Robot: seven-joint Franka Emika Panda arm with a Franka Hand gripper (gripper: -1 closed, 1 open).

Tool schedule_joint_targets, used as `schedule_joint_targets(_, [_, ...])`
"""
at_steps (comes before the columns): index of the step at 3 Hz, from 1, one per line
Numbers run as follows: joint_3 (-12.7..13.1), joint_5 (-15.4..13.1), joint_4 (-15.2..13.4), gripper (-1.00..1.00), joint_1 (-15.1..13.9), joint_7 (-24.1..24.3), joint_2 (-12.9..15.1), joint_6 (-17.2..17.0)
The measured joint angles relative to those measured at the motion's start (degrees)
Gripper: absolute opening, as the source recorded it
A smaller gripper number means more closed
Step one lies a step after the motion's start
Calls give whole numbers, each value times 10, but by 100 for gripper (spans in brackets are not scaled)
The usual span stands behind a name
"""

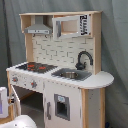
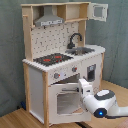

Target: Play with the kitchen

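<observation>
The white and light-wood toy kitchen [image 1: 65,85] stands upright in both exterior views, with a black-red hob [image 1: 35,66], black tap [image 1: 84,59], sink [image 1: 70,75] and grey hood [image 1: 39,29]. In the second exterior view the kitchen [image 2: 37,80] shows its windowed oven door [image 2: 62,102] under two knobs. My gripper [image 2: 82,86] sits at the oven door's upper right corner, on the end of the white arm [image 2: 102,102]. It holds the door. Part of the white arm [image 1: 22,121] shows at the first exterior view's lower left.
The kitchen stands on a wooden surface [image 2: 15,117] before a grey curtain [image 2: 10,50]. A small upper cabinet door [image 2: 98,11] hangs open at the top right. Beside the oven is a lower cabinet door [image 1: 61,106] with a dark panel.
</observation>
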Motion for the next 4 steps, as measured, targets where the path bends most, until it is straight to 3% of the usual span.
schedule_joint_targets(2, [7,25,70,-100,-10,-7,0,-90])
schedule_joint_targets(3, [13,30,82,-100,-20,-14,0,-101])
schedule_joint_targets(4, [16,30,84,100,-23,-14,0,-101])
